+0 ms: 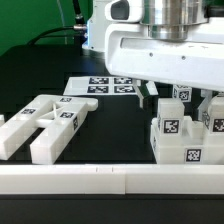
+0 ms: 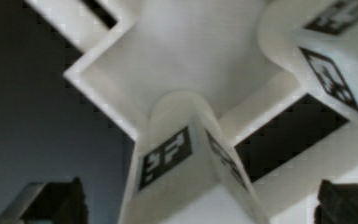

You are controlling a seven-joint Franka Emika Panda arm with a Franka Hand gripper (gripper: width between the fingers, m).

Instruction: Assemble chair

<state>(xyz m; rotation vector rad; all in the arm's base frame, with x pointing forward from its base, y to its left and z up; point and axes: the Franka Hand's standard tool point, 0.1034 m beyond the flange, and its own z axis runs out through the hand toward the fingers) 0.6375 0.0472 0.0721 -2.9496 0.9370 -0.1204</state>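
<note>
Passage: a strip of bare table (image 1: 118, 125) runs from the marker board (image 1: 105, 86) to the white rail (image 1: 100, 180), between the slotted panel (image 1: 48, 122) and the block cluster (image 1: 185, 135).

Obstacles: the slotted panel lies low toward the table edge on the exterior view's left. The block cluster stands taller toward the edge on the exterior view's right. The white rail lines the edge nearest the exterior camera and bars low entry there. The marker board lies flat.

The gripper (image 1: 178, 103) hangs over the block cluster, jaws wide. In the wrist view, white part walls fill most of the space between its fingers (image 2: 51, 203).
</note>
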